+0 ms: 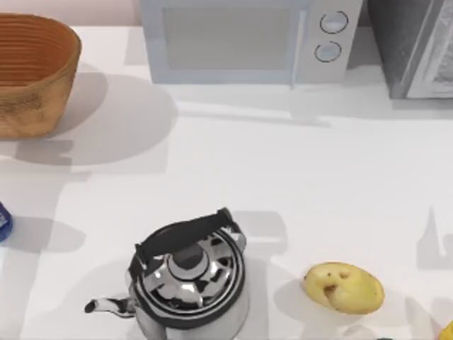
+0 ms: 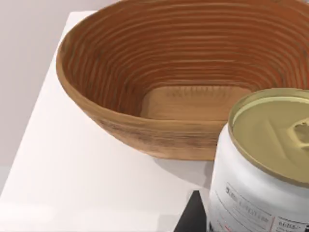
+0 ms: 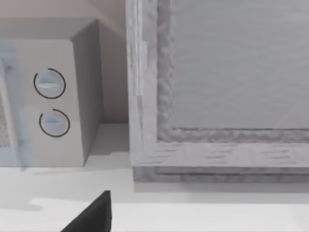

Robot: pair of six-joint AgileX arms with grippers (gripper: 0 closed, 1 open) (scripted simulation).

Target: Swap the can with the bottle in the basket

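Observation:
The orange-brown woven basket (image 1: 35, 71) stands at the table's back left, and the left wrist view shows its inside (image 2: 193, 101) holding nothing. The white can (image 2: 263, 169) with a dull-gold top hangs close to that camera, just outside the basket's near rim. My left gripper (image 2: 251, 217) is shut on it, with one dark finger (image 2: 192, 215) against its side. The dark-blue bottle is at the table's left edge, cut off by the frame. My right gripper (image 3: 154, 229) is parked facing the back right corner, open, with one dark finger (image 3: 91, 215) showing.
A shiny kettle (image 1: 187, 276) with a black handle stands front centre, with a potato (image 1: 345, 287) to its right. A white microwave (image 1: 248, 39) lines the back, and a grey appliance (image 1: 417, 46) fills the back right corner. Something yellow (image 1: 447, 329) pokes in at the front right.

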